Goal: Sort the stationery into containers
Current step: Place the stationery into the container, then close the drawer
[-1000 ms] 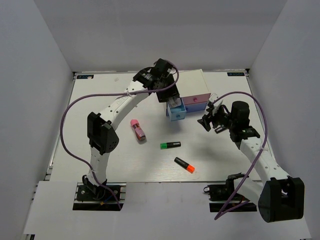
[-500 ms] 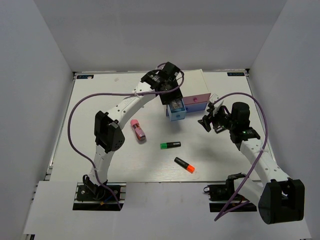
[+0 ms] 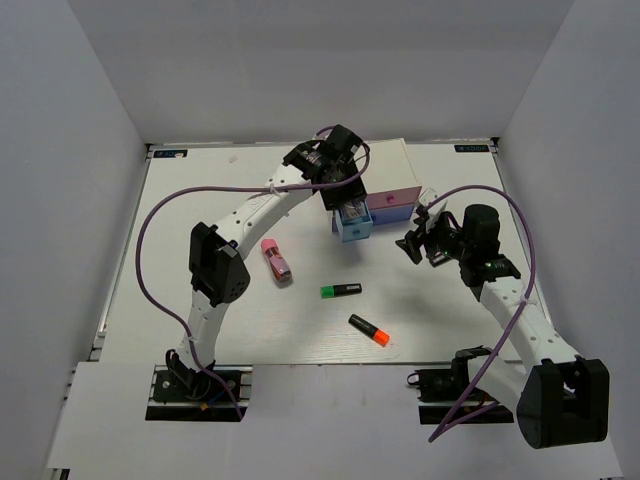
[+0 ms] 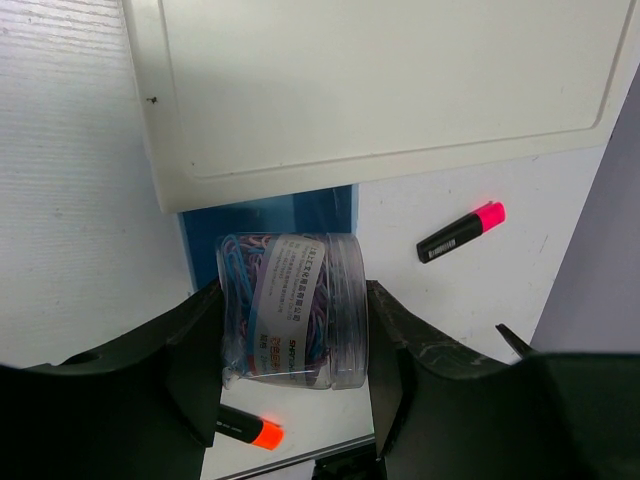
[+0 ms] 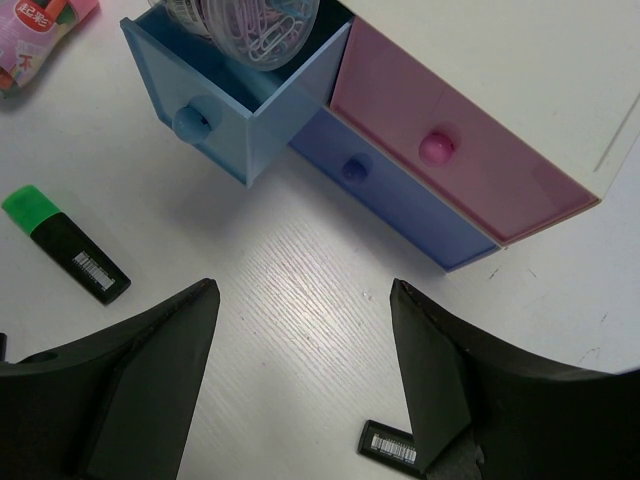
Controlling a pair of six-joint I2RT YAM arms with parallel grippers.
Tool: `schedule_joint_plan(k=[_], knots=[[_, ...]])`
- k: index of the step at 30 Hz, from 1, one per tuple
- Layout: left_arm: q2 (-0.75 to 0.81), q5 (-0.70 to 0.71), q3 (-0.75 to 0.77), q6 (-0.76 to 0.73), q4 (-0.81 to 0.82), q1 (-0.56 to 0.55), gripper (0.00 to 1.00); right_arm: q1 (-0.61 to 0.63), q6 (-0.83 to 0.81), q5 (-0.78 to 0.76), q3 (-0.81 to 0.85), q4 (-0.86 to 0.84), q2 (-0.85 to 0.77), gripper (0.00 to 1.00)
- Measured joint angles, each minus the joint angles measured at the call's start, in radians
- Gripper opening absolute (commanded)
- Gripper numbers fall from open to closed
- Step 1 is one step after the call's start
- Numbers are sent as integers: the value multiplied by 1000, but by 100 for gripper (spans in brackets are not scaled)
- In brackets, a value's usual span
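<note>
the left end effector (image 4: 292,297) is clamped on the sides of a clear jar of paper clips (image 4: 300,320), poised at the mouth of the pulled-out light-blue drawer (image 5: 225,120), likely so it drops straight in. the right end effector (image 5: 302,295) hangs spread and empty before the drawer box (image 3: 385,165). the green highlighter (image 3: 340,291) and orange highlighter (image 3: 368,330) lie unsorted on the surface (image 3: 200,200).

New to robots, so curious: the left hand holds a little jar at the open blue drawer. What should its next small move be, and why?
Probably ease down slightly and open the left hand: the jar of paper clips it grips hangs over the pulled-out light-blue drawer.
</note>
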State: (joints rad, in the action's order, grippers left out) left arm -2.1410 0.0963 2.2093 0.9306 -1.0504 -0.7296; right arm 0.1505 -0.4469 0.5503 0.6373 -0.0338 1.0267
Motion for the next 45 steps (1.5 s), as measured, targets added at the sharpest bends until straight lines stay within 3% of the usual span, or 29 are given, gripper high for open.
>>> schedule_joint_plan(k=[5, 6, 9, 11, 19, 20, 21, 22, 23, 25, 26, 29, 31, 32, 36, 37, 39, 45], knots=[[0, 0, 0, 2, 0, 0, 60, 0, 0, 0, 0, 0, 0, 75], [0, 0, 0, 2, 0, 0, 66, 0, 0, 0, 0, 0, 0, 75], [0, 1, 0, 4, 1, 0, 66, 0, 0, 0, 0, 0, 0, 75], [0, 1, 0, 5, 3, 0, 74, 0, 0, 0, 0, 0, 0, 75], [0, 1, 0, 7, 5, 0, 72, 0, -2, 6, 0, 0, 0, 75], [1, 1, 0, 7, 6, 0, 69, 0, -6, 12, 0, 0, 0, 73], [2, 1, 0, 9, 11, 0, 67, 0, -8, 21, 0, 0, 0, 57], [5, 0, 0, 7, 20, 0, 62, 1, -26, 42, 0, -3, 0, 34], [12, -2, -3, 5, 37, 0, 48, 1, -53, 64, 0, -9, 2, 6], [37, -6, -23, 5, 76, 0, 29, 0, -114, 142, 2, -23, 20, 0], [60, -8, -45, -2, 102, 0, 14, 0, -146, 180, 7, -20, 39, 0], [156, -11, -155, -12, 174, 4, 3, 2, -279, 332, 75, 38, 151, 0], [246, -14, -257, -29, 226, 8, 1, 7, -378, 409, 161, 109, 247, 0], [299, -15, -325, -43, 261, 11, 5, 10, -430, 438, 209, 158, 293, 0], [490, 2, -556, -74, 358, 16, 67, 24, -619, 486, 363, 314, 438, 0], [548, 12, -632, -79, 370, 18, 74, 28, -661, 489, 395, 352, 468, 0], [622, 36, -738, -60, 387, 20, 83, 35, -738, 492, 451, 427, 523, 0], [795, 111, -1004, -10, 413, 20, 93, 56, -909, 485, 532, 621, 610, 0]])
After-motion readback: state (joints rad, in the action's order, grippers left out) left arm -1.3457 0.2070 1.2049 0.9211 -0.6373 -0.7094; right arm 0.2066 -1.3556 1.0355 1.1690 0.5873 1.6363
